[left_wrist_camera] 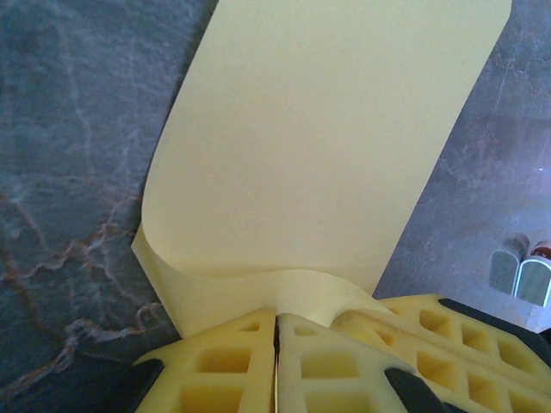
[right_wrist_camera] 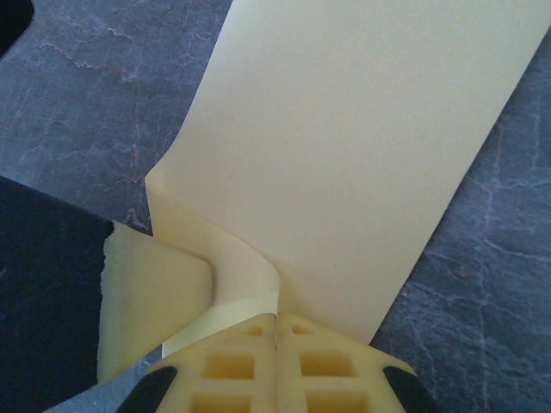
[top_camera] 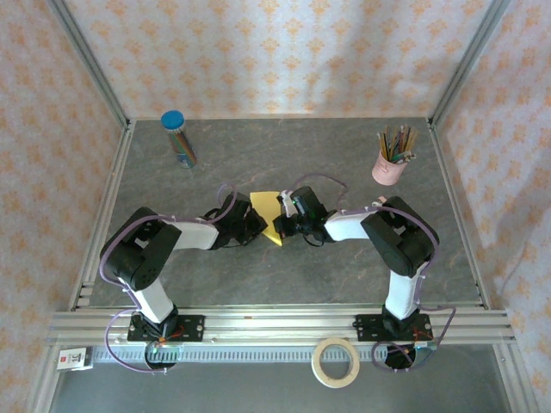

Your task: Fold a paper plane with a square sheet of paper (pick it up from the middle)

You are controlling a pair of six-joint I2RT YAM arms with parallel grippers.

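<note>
Yellow square sheet of paper (top_camera: 269,225) | left fingers (left_wrist_camera: 215,361) clamp it | right fingers (right_wrist_camera: 225,363) clamp it

Left arm (top_camera: 194,234) and right arm (top_camera: 349,225): matching build, white tubular links between bulky black rounded joint housings. Each is bolted on a black base plate (top_camera: 191,326) with orange-red wiring, at 6 o'clock of the overhead view, and a thin lavender cable (top_camera: 225,193) loops loosely along each arm from base to wrist. Left gripper (left_wrist_camera: 275,323) and right gripper (right_wrist_camera: 275,320): pale yellow fingers (left_wrist_camera: 263,361), blunt-tipped and moulded with a grid of square recesses, with black rounded holders behind them at 7 and 5 o'clock of each wrist view.
</note>
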